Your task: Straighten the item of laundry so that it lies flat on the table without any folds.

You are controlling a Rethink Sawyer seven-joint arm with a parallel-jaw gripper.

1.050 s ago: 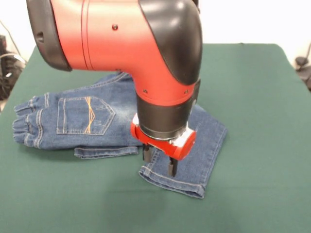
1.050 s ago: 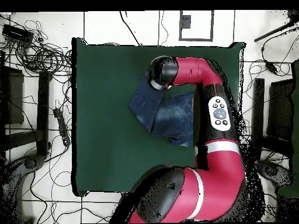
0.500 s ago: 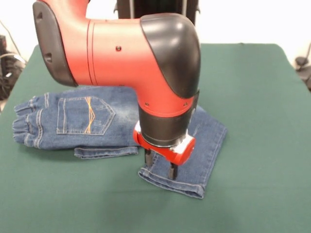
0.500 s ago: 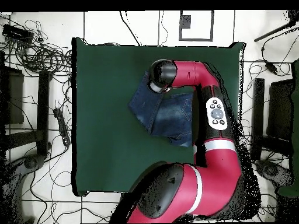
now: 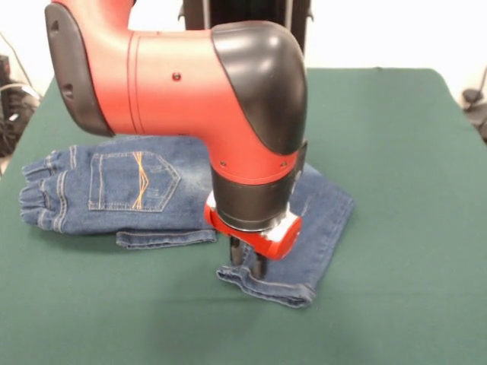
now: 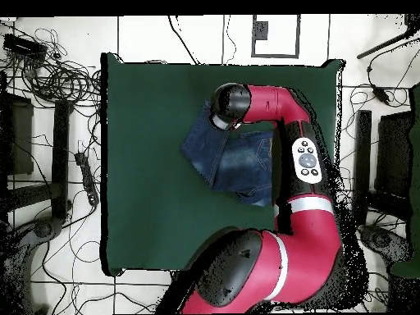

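From the front I see the end effector (image 5: pixel 249 262) still open on the hem of the jeans (image 5: pixel 122 190), bunching the cuff on the green desk (image 5: pixel 396 228); the arm (image 5: pixel 183 84) hides the middle of the garment; from overhead the arm covers the end effector entirely, and the jeans (image 6: pixel 225 160) lie folded mid-desk.

Claw (image 5: pixel 248 261): points straight down, its two dark fingers (image 5: pixel 258 264) still apart on the denim at a leg hem.
Jeans (image 5: pixel 129 194): folded; one leg runs beneath the claw, its hem bunched and wrinkled at the fingertips.
Waistband (image 5: pixel 39 195): gathered, far left of the claw.
Back pocket (image 5: pixel 131 181): orange wavy stitching, left of the claw.
Second leg hem (image 5: pixel 166 238): just left of the claw.
Table (image 5: pixel 411 228): green cloth, bare to the claw's right.
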